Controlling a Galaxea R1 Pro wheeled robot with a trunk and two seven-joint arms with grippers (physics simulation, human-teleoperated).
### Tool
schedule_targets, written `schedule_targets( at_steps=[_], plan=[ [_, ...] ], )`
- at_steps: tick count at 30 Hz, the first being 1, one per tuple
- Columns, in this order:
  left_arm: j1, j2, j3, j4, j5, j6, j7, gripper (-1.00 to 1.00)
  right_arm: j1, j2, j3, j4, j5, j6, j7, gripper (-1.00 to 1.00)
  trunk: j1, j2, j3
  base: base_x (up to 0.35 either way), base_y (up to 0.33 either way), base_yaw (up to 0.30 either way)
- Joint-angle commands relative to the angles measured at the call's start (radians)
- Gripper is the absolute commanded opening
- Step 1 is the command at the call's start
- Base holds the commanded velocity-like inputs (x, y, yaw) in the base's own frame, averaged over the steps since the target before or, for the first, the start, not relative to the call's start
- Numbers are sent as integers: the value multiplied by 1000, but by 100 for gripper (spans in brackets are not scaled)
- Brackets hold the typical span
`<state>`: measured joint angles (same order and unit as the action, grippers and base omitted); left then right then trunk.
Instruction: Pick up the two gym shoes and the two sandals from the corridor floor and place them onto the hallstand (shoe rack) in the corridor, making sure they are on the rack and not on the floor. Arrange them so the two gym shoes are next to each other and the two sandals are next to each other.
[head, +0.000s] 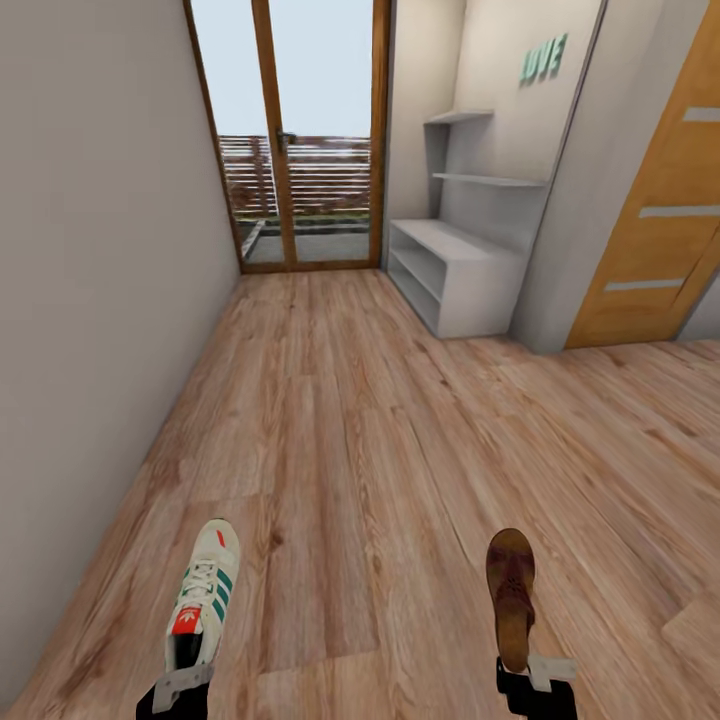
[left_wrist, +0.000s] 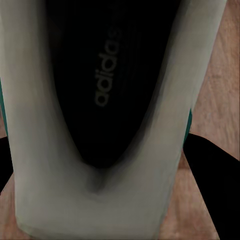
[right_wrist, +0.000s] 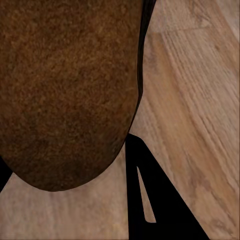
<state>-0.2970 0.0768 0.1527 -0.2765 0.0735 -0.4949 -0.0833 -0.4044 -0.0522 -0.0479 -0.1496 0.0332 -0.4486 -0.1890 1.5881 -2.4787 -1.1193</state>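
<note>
Wood-plank corridor floor (head: 380, 420) stretches ahead to the grey hallstand (head: 455, 265). Our left hand (head: 180, 683) grips a gym shoe (head: 204, 592) by its heel; our right hand (head: 535, 672) grips a brown sandal (head: 511, 590), both toes pointing forward.

The hallstand (head: 455, 270) is set far ahead to the right; well before it, a gym shoe (head: 204, 592) is held left, a sandal (head: 511, 596) right.

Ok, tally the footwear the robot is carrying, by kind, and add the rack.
Cream-white gym shoe with green stripes, in the left gripper: 1
Flat brown leather sandal, in the right gripper: 1
Light grey hallstand with open tiers: 1
Total: 3
</note>
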Motion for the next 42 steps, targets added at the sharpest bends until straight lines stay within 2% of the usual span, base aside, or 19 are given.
schedule_targets(
  at_steps=[1, 4, 8, 42],
  plan=[
    [-1, 0, 3, 1, 8, -2, -9, -100, -1, 0, -5, 1, 5, -9, 2, -100, 0, 0, -1, 338, 0, 0],
    [-1, 0, 3, 2, 8, -2, -9, -100, -1, -1, -4, 16, 35, -77, 25, -100, 0, 0, -1, 338, 0, 0],
    [-1, 0, 3, 2, 8, -2, -9, -100, -1, 1, -5, 39, 45, -102, 32, -100, 0, 0, -1, 338, 0, 0],
    [-1, 0, 4, 2, 8, -2, -9, -100, -1, 5, -10, 44, 41, -111, 26, -100, 0, 0, -1, 338, 0, 0]
  ],
)
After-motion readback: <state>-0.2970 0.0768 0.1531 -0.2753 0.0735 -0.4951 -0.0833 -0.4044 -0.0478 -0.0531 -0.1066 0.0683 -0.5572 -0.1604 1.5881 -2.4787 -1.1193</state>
